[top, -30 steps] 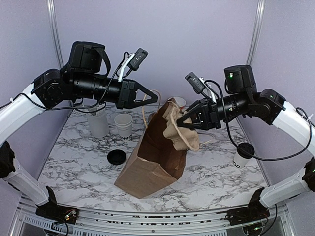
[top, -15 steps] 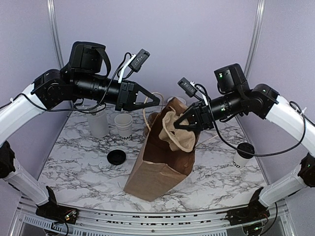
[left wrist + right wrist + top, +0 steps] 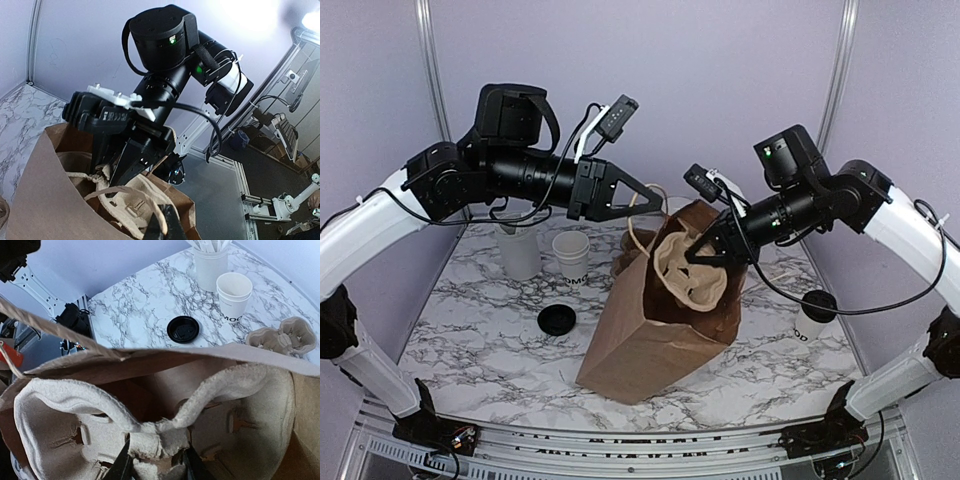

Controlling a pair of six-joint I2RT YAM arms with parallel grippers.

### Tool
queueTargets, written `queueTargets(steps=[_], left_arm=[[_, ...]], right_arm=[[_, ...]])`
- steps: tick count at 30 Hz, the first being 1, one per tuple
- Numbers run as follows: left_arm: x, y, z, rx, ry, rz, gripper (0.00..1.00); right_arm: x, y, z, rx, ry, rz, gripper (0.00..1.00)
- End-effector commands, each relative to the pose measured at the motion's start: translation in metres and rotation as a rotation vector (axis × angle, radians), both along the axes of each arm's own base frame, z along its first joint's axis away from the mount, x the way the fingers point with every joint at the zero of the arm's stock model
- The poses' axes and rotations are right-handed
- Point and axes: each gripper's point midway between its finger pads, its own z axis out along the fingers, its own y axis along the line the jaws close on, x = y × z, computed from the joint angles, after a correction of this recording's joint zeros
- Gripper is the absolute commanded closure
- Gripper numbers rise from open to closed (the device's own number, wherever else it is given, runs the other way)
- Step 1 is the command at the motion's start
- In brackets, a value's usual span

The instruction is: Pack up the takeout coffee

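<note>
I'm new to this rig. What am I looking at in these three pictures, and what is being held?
This is a two-armed robot at a marble table. One picture looks down from above; the other two come from cameras on the wrists. The left gripper pinches the handle of a paper bag; the right gripper holds a pulp carrier in its mouth. On the table: the lidded coffee, an open cup, a loose lid, a cutlery tumbler and a second carrier.

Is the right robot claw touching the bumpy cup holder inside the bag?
Touching. The right wrist view shows the right gripper pinching the cup holder by its middle ridge.
</note>
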Motion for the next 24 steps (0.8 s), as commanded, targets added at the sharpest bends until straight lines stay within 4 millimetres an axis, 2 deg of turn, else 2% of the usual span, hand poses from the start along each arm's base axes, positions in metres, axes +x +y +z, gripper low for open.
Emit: queueTargets(steps=[1, 8, 14, 24], left_arm=[[0.003, 0.006, 0.023, -0.116, 0.022, -0.03, 1.0], [0.027, 0.034, 0.024, -0.277, 0.147, -0.054, 1.0], [0.04, 0.039, 0.003, -0.258, 0.201, -0.024, 1.0], [0.054, 0.054, -0.006, -0.251, 0.213, 0.035, 1.0]], right_arm=[[0.008, -0.006, -0.005, -0.076, -0.038, -0.038, 0.75], [0.014, 0.002, -0.014, -0.126, -0.043, -0.039, 0.76], [0.017, 0.02, -0.014, -0.167, -0.065, -0.017, 0.77], [0.037, 0.037, -0.016, -0.199, -0.087, -0.039, 0.78]])
